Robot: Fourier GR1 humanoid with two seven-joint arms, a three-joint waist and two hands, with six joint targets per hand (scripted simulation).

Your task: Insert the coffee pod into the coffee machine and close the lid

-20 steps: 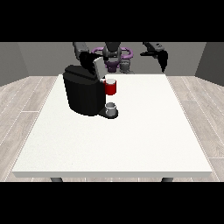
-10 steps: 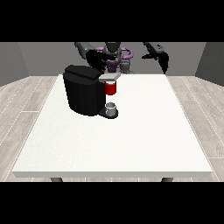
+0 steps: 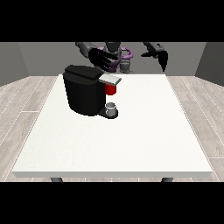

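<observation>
A black coffee machine (image 3: 85,89) stood on a white bench (image 3: 131,135), towards its far side. A grey lid (image 3: 110,79) jutted from the machine's top, with a red thing at the machine (image 3: 111,89) just under it. A grey thing (image 3: 111,108) sat on the machine's base; whether it was the pod could not be told. One robot hand (image 3: 101,58) hovered above the machine, fingers spread wide, holding nothing. The other robot hand (image 3: 159,53), well off to the machine's right, hung raised with straight fingers, also holding nothing.

obstacle: we saw the black coffee machine (image 3: 85,94) standing at the counter (image 3: 131,140) rear, view's left | a grey thing (image 3: 111,107) at its base | free: we found counter front and view's right open
</observation>
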